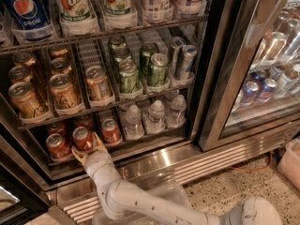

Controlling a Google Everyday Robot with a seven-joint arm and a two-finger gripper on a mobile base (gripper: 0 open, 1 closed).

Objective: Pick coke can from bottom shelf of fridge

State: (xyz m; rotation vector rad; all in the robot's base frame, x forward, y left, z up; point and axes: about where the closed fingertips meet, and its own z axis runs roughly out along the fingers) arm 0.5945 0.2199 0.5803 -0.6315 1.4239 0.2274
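Far left, top rack: Pepsi bottle (26, 11). Under it, orange-gold cans (63, 90) fill the middle rack's left lanes.

Below those, on the bottom shelf (154, 138), you have three red cans at the front of the left lanes, with two more behind. The coke can (82, 138) is the middle one, upright at the front, with a red can on each side of it.

Your gripper (88, 149) is at that can's base. Its fingers (99, 142) are apart, one to each side of the can's lower front. Contact with the can cannot be made out. The white arm (140, 205) runs down and right across the steel sill (168, 161).

Centre: green cans (127, 76) on the middle rack, and small water bottles (154, 116) on the bottom shelf beneath them.

Right: the fridge (234, 78) frame upright, then a glass door (281, 93) with bottles behind it. Speckled floor (225, 191) lies below, with an orange cable (255, 168) along the base.
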